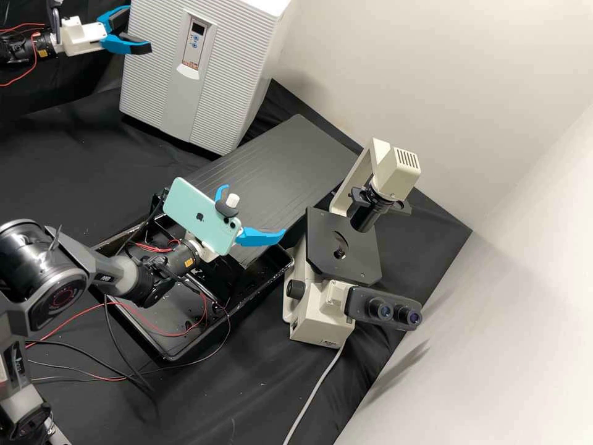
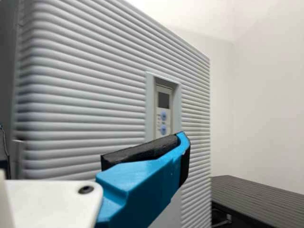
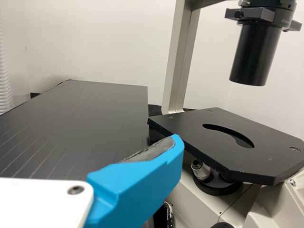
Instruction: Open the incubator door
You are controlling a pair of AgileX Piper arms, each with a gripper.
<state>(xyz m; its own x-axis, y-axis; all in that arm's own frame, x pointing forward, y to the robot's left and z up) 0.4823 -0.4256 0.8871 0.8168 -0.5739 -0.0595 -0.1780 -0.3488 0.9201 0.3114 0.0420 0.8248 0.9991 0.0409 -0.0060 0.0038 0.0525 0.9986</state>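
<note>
The white incubator (image 1: 231, 68), with its ribbed door (image 1: 151, 80) closed, stands at the back in the high view. My left gripper (image 1: 137, 29) is by the door's upper left edge, its fingers apart with nothing seen between them. In the left wrist view, one blue finger of my left gripper (image 2: 142, 178) overlaps the ribbed door (image 2: 85, 95), below the control panel (image 2: 164, 111); contact cannot be told. My right gripper (image 1: 254, 217) stands open between incubator and microscope, and one finger of my right gripper (image 3: 137, 178) shows in the right wrist view.
A microscope (image 1: 343, 247) stands to the right of my right gripper. A dark ribbed board (image 1: 296, 161) lies in front of the incubator, beside a black tray (image 1: 167, 355) beneath the right arm. A mint-green phone (image 1: 197, 216) is on that arm's wrist.
</note>
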